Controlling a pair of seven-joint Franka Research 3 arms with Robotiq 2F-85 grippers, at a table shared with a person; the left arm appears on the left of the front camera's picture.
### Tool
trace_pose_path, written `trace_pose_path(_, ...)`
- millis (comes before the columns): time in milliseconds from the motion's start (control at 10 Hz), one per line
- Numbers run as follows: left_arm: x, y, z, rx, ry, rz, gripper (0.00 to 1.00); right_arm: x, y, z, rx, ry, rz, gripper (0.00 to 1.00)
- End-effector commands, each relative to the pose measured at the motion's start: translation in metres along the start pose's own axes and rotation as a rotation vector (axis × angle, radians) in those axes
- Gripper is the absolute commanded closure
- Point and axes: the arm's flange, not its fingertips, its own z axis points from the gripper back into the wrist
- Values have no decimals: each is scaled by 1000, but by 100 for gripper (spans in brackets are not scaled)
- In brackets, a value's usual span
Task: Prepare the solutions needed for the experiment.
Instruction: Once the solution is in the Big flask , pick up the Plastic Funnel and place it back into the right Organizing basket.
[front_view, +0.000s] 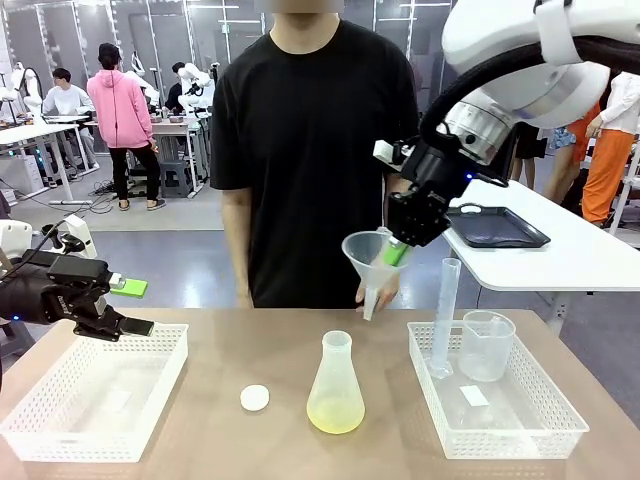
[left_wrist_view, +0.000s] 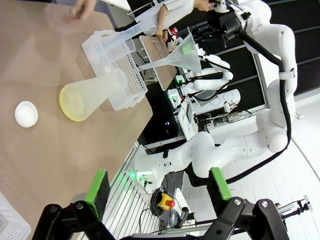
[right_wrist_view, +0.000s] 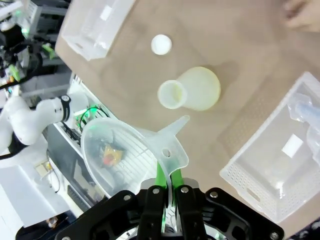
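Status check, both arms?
Left gripper open by left basket. Right gripper shut on funnel, held high. Solution in uncapped flask, mid-table. Person's hand beside funnel stem.

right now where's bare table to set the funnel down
Bare tabletop runs along the far edge between the left basket and the right basket, and between the flask holding the yellow solution and the right basket. Crowded: the right basket holds a cylinder and beaker; the cap lies beside the flask.
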Motion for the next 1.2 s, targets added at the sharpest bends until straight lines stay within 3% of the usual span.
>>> trace_pose_path(0,-2,1,0,-10,7,-19,0,-23,-26,4,-27,-5,-34,100)
trace_pose_path(500,-2,1,0,-10,7,-19,0,-85,-102,12,-61,6,-194,100)
trace_pose_path(1100,-2,1,0,-10,7,-19,0,-125,-129,-33,-90,72,-342,100)
